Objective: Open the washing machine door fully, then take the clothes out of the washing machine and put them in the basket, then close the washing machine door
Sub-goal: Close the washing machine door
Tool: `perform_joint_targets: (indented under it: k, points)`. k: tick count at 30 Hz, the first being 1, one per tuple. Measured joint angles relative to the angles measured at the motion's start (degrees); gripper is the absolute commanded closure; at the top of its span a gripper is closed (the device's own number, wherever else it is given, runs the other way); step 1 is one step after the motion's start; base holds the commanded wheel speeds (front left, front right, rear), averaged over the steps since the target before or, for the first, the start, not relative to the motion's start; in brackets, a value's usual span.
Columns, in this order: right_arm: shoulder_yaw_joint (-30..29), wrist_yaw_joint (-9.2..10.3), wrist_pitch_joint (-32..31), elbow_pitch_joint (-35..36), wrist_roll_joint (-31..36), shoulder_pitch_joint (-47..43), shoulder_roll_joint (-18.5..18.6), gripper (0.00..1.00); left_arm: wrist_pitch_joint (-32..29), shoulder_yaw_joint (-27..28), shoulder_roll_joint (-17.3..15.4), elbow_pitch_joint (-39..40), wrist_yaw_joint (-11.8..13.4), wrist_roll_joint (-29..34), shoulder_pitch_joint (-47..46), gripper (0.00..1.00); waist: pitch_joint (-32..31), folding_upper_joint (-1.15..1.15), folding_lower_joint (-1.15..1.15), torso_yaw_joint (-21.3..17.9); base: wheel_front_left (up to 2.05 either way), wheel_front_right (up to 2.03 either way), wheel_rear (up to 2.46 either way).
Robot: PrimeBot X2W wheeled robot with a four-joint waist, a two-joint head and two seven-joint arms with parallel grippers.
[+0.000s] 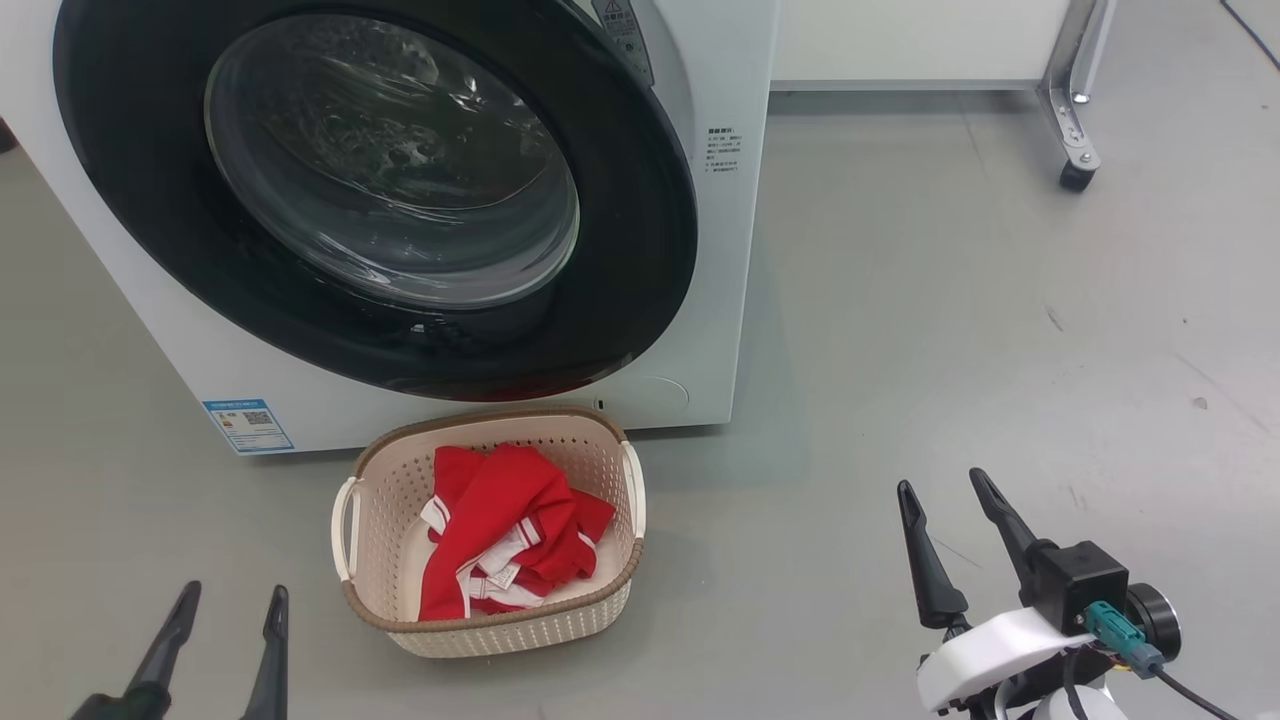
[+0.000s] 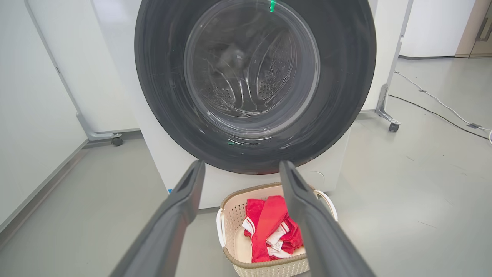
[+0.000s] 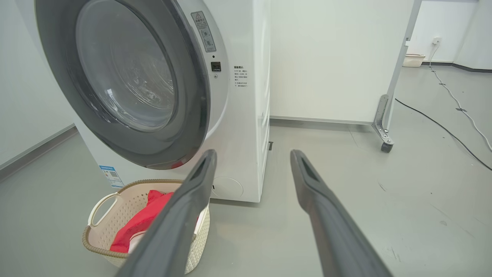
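The washing machine point(image 1: 725, 250) stands ahead, white, with its round black door point(image 1: 130, 170) covering the drum opening. In the right wrist view the door point(image 3: 192, 115) has its right edge a little off the front panel. The cream basket point(image 1: 520, 635) sits on the floor just below the door, and the red clothes point(image 1: 500, 530) with white trim lie inside it. My left gripper point(image 1: 235, 590) hangs open to the basket's lower left with nothing in it. Well to the basket's right my right gripper point(image 1: 942, 480) is open too and holds nothing.
A white panel on a metal leg with a caster point(image 1: 1075, 175) stands behind and right of the machine. Cables point(image 3: 453, 100) run along the floor at the far right, near another small basket point(image 3: 413, 59). Bare grey floor point(image 1: 950, 330) spreads to the machine's right.
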State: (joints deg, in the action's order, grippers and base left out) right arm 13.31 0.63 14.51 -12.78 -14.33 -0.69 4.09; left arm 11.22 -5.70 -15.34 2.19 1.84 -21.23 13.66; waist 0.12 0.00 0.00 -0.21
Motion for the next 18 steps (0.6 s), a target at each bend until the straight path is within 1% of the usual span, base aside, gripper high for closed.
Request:
perform_joint_targets:
  k: [4, 10, 18]
  points:
    - [-0.2, 0.01, 0.0, -0.2, 0.0, -0.7, 0.0, 0.0, 0.2, -0.9, 1.3, -0.8, 1.5, 1.4, 0.3, 0.0, -0.3, 0.0, 0.0, -0.1, 0.0, 0.0, 0.0]
    - [-0.3, 0.0, 0.0, -0.2, 0.0, -1.1, 0.0, 0.0, 0.6, -1.7, 2.2, -1.7, 2.5, 2.6, 0.4, 0.0, -0.5, 0.0, 0.0, -0.1, 0.0, 0.0, 0.0]
    - [-0.4, 0.0, 0.0, -0.2, 0.0, -1.2, -0.1, 0.0, 1.2, -1.6, 3.6, -2.1, 3.1, 3.1, 0.4, 0.0, -0.4, 0.0, 0.0, -0.1, 0.0, 0.0, 0.0]
